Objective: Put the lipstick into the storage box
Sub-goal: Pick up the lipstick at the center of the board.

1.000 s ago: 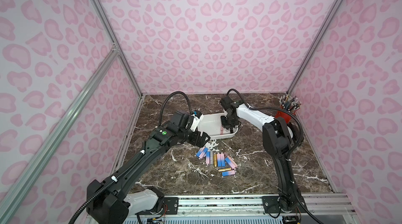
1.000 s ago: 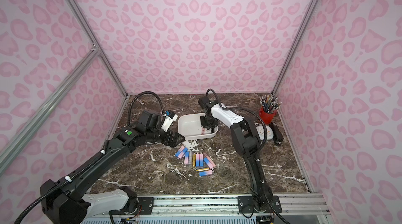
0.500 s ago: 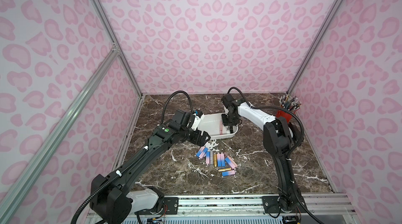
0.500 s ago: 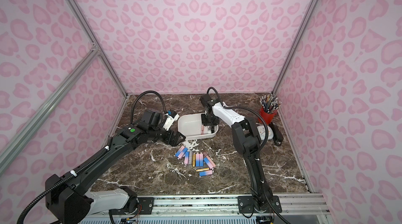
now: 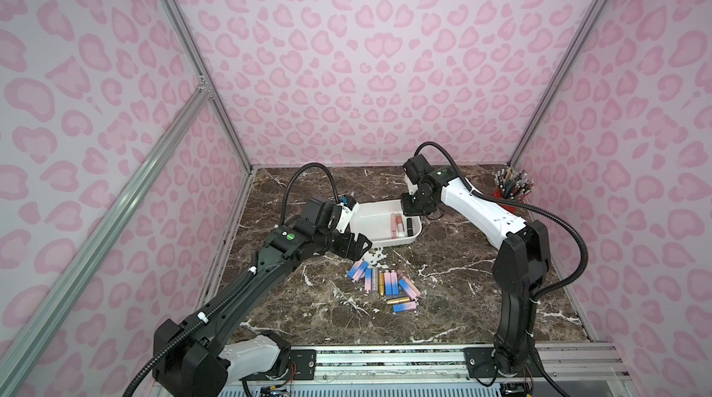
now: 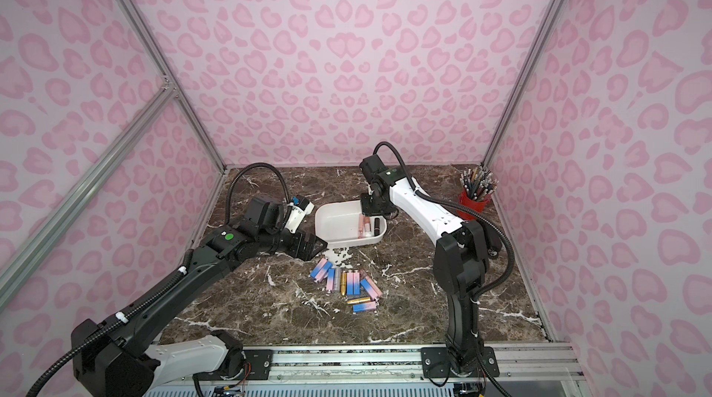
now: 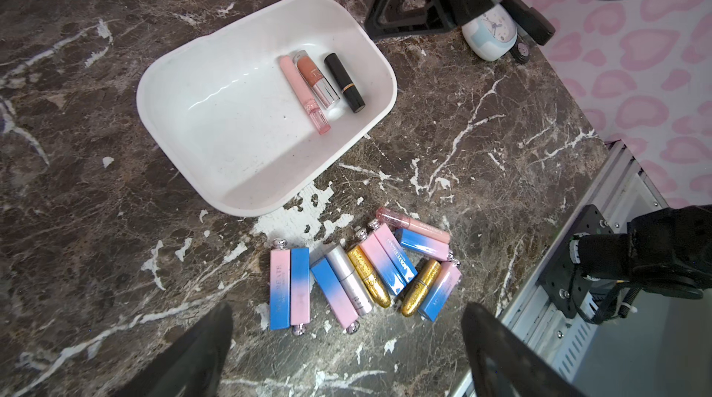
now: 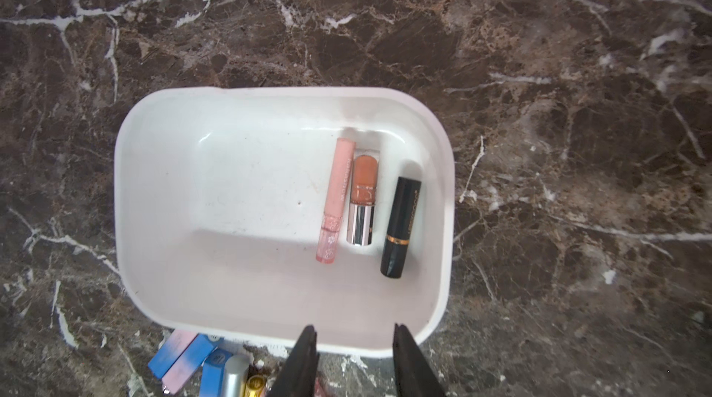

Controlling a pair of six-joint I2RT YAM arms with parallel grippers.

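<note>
Three lipsticks (image 7: 316, 79) in storage box (image 7: 215, 117) (eleven tubes (image 7: 362, 275) on table (image 7: 115, 221)).

You'll find a red cup (image 6: 479, 204) crammed with pencils (image 6: 477, 183) in the far corner of the marble tabletop (image 5: 443, 322), and a small white-and-blue clock (image 7: 488, 34) (left wrist view only) beside the pink-spotted wall (image 5: 366, 48).

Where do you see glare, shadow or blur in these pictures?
Right wrist view: a soft shadow covers part of the storage box floor. Left wrist view: a wavy glare streak lies on that floor, and the left pincer fingertips are dark and soft-edged.
</note>
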